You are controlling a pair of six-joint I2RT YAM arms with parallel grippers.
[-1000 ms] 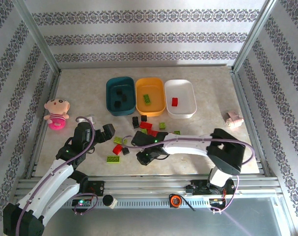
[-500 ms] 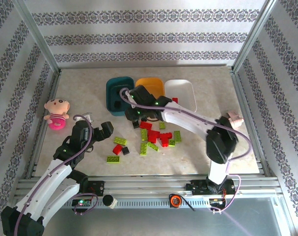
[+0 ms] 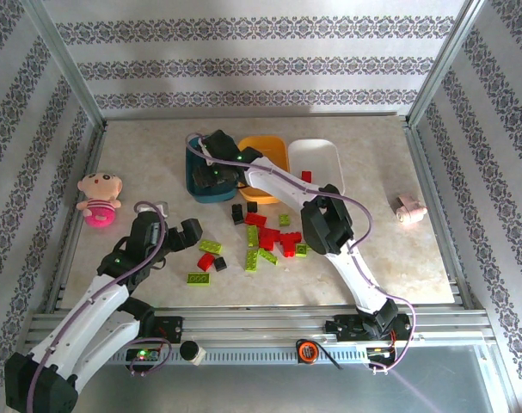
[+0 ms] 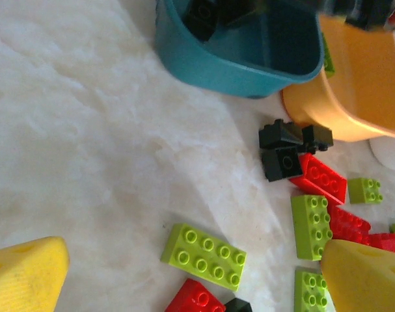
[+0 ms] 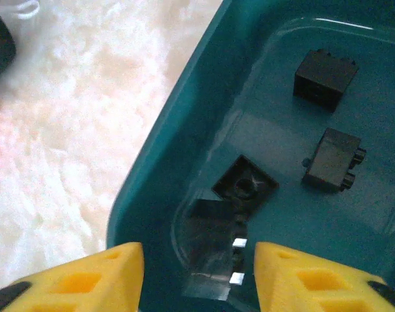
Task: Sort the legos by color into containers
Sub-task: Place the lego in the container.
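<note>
Loose legos (image 3: 269, 237) in red, lime and black lie scattered mid-table in front of the containers: a teal tub (image 3: 194, 172), an orange tub (image 3: 265, 148) and a white tub (image 3: 322, 153) holding a red brick (image 3: 306, 176). My right gripper (image 3: 214, 176) hangs over the teal tub (image 5: 151, 169), open (image 5: 197, 279); a blurred black brick (image 5: 213, 250) sits loose between the fingers, with three black bricks (image 5: 324, 78) on the tub floor. My left gripper (image 3: 170, 234) hovers wide open (image 4: 194, 279) above a lime brick (image 4: 204, 255) beside a red one (image 4: 197, 300).
A pink plush doll (image 3: 99, 198) lies at the left edge and a small pink object (image 3: 409, 209) at the right. Metal rails frame the table. Bare tabletop shows left of the teal tub (image 4: 86, 130) and near the front edge.
My right arm swung from the brick pile up to the teal tub and its jaws opened, letting go of a black brick. The left arm barely moved.
</note>
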